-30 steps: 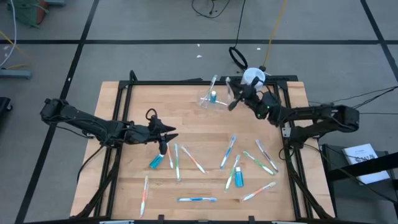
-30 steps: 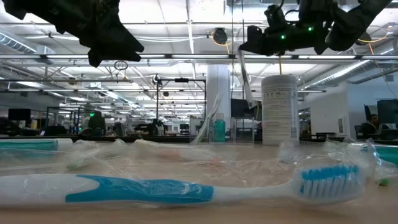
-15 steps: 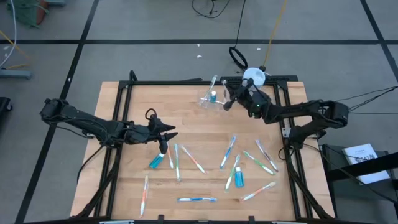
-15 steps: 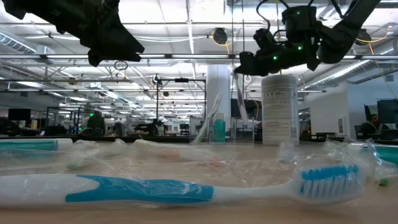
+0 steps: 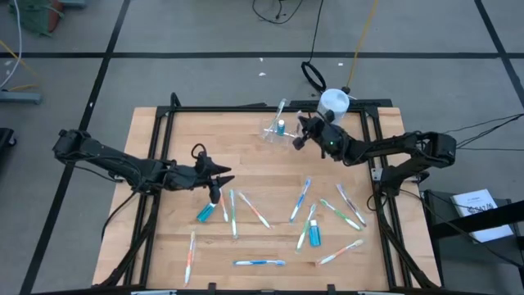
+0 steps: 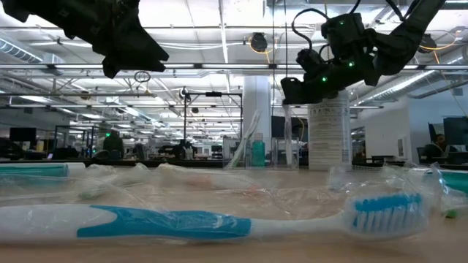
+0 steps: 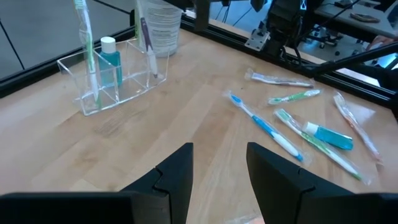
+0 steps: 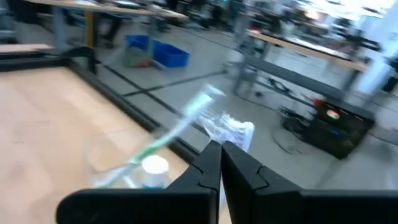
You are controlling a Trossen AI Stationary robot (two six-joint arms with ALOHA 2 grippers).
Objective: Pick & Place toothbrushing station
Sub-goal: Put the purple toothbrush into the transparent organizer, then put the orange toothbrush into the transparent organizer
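The right gripper (image 5: 300, 135) has slid in toward the clear holder (image 5: 278, 129) at the table's far edge — fingers pinched on a wrapped toothbrush (image 7: 146, 34) standing in it. The left gripper (image 5: 228, 179) hovers mid-table, fingers apart, gripping nothing — loose toothbrushes (image 5: 301, 199) just beside.

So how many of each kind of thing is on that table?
Clear holder: 1
Toothbrushes: 12 (10 loose, 2 in the holder)
Toothpaste tubes: 2
Small blue bottle: 1
White bottle: 1
Total: 17
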